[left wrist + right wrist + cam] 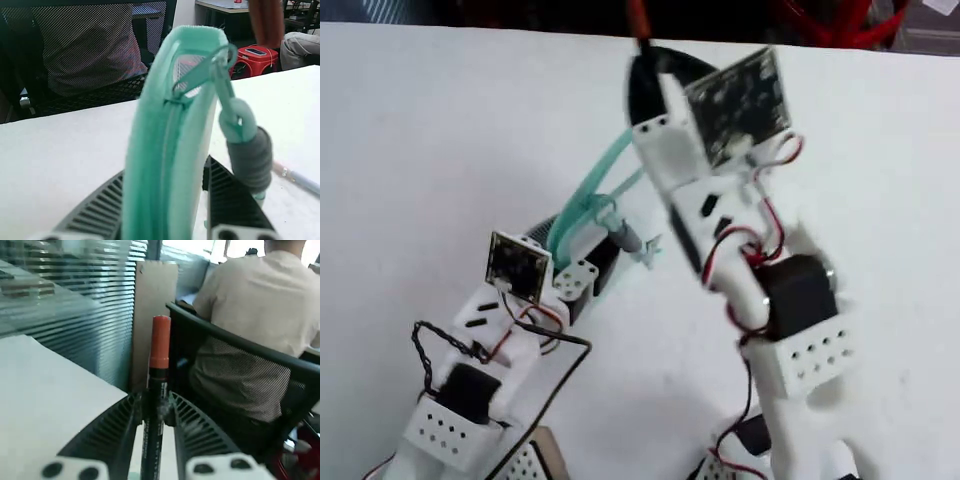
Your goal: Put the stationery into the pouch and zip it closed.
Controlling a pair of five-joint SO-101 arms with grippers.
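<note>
Pen [299,180] on table [60,160] near pouch [159,165]

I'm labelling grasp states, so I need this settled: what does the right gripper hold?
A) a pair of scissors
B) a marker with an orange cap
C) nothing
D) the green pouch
B: the right gripper is shut on the marker, whose orange cap sticks out past the fingers. The pouch is in the left gripper.
</note>
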